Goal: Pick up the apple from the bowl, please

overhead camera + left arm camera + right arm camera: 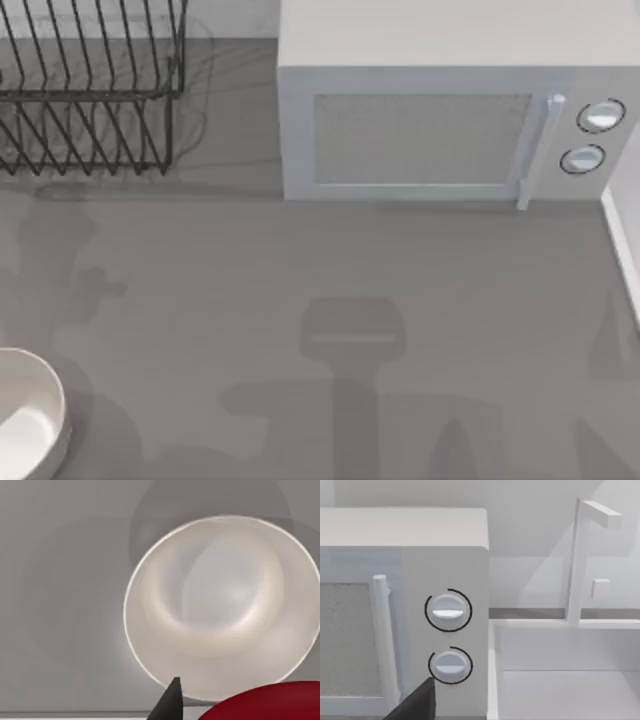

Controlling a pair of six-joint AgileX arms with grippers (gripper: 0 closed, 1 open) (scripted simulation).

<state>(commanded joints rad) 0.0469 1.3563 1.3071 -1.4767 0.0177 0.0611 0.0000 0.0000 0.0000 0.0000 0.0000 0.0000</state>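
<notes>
The round cream-white bowl (50,400) sits at the lower left corner of the top view, on the grey tabletop (330,280), and from the left wrist it looks empty. The glossy bright red apple (265,704) hangs close under that camera, above the bowl's rim. I judge the left end effector (171,704) clamped on it, lifted clear. The right end effector (420,702) idles facing the white microwave (445,630); I cannot tell its state.

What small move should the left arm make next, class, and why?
Probably keep lifting the apple straight up, gently. In the left wrist view it sits close under the camera beside a dark fingertip, and the bowl below looks empty, so the apple seems already out. In the top view the bowl lies at the table's left edge.
</notes>
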